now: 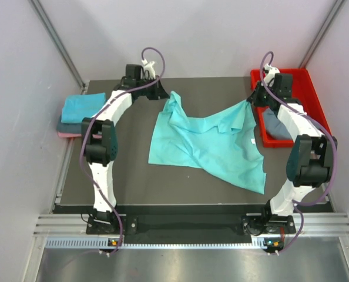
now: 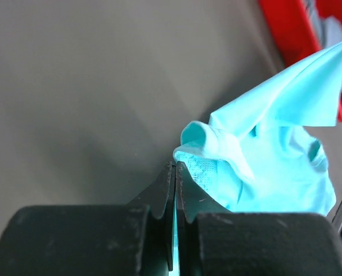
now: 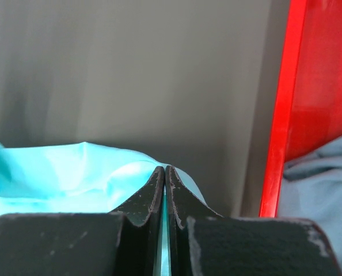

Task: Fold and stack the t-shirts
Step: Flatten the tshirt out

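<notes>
Spreading step: turquoise t-shirt (image 1: 204, 147) rumpled mid-worktop (image 1: 133, 182), its far corners lifted by left gripper (image 2: 175, 168) and right gripper (image 3: 164, 170), both jaws clamped on cloth. Next, likely: draw taut, lay flat, fold, add to folded stack (image 1: 79, 111) far left.

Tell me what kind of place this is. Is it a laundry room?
Probably a robot lab test booth, not a laundry room. Two robot arms are mounted by a metal rail beside a dark table, plain white walls box it in, and the arms hold a turquoise t-shirt.
</notes>
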